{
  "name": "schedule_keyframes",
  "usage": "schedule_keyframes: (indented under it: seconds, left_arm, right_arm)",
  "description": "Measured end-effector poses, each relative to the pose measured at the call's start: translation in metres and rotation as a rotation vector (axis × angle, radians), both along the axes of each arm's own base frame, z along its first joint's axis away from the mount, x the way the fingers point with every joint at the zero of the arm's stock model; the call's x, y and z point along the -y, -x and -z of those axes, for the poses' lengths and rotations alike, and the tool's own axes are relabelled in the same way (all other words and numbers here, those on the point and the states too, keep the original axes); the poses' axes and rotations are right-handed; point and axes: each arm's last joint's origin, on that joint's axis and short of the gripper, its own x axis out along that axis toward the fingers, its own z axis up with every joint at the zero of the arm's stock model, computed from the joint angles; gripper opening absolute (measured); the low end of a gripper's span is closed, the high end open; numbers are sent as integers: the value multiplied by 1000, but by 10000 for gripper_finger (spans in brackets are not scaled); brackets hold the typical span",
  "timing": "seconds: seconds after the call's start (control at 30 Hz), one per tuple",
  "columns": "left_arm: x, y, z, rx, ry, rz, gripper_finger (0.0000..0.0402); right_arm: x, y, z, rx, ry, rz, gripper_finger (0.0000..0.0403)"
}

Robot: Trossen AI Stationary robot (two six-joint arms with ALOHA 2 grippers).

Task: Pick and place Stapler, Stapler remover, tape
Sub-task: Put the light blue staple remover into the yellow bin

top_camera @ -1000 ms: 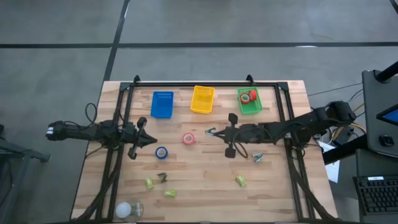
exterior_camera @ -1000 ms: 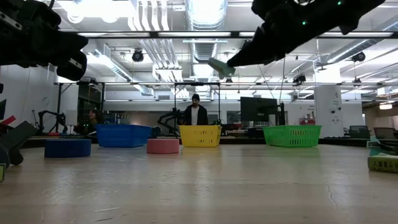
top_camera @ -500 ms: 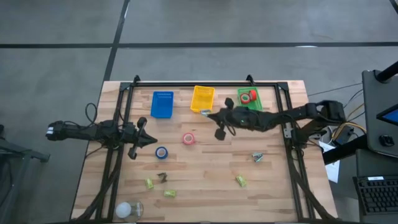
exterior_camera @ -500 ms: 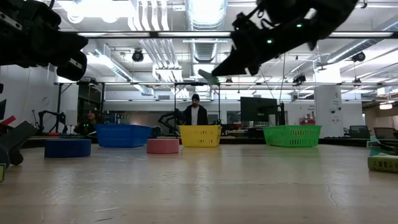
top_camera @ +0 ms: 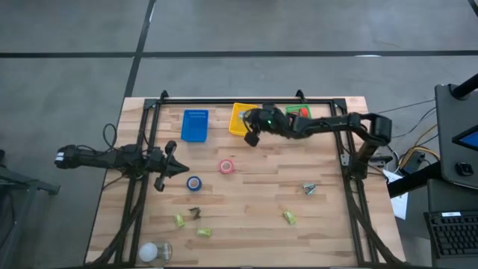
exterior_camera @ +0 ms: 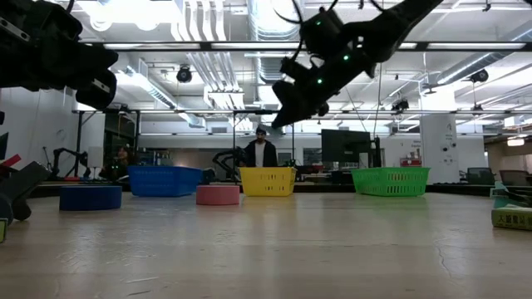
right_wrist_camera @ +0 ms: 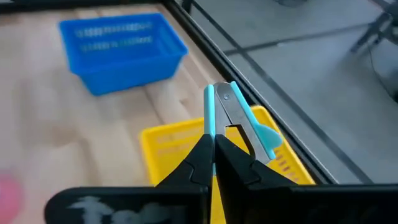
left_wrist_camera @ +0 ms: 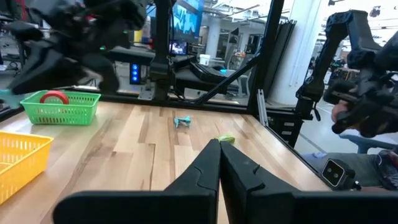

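Release should wait until right pincer (right_wrist_camera: 213,140), gripping the stapler remover (right_wrist_camera: 239,121), is centred over the yellow basket (right_wrist_camera: 171,144), low inside.

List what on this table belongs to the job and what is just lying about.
Job:
blue staple remover, held in the right tool over the yellow basket
pink tape
blue tape
red tape in the green basket

Lying about:
white bulb near the table's edge
left tool, idle

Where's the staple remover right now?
In the right tool, the staple remover is held above the yellow basket at the table's far edge, between the blue basket and green basket.
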Motion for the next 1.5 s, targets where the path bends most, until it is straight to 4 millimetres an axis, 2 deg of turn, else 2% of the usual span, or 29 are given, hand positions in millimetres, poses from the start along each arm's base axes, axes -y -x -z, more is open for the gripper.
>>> schedule_keyframes:
  seconds: [0.23, 0.4, 0.67, 0.97, 1.07, 1.27, 1.37, 1.5]
  left_arm:
    - [0, 0, 0, -1, 0, 0, 10]
    - [0, 0, 0, -1, 0, 0, 10]
    - [0, 0, 0, -2, 0, 0, 10]
    - [0, 0, 0, -2, 0, 0, 10]
    - [0, 0, 0, -2, 0, 0, 10]
    - [0, 0, 0, -3, 0, 0, 10]
    - [0, 0, 0, -4, 0, 0, 10]
    - [0, 0, 0, -4, 0, 0, 10]
  right_arm:
    - [41, -12, 15, -94, -115, 62, 8]
    - [57, -16, 28, -159, -198, 79, 8]
    - [69, -22, 39, -172, -240, 99, 8]
    - [87, -13, 34, -138, -289, 170, 9]
    - [90, -11, 37, -123, -372, 128, 9]
    - [90, -11, 39, -129, -375, 124, 10]
    - [90, -11, 39, -132, -370, 128, 24]
    - [90, -11, 39, -133, -367, 133, 61]
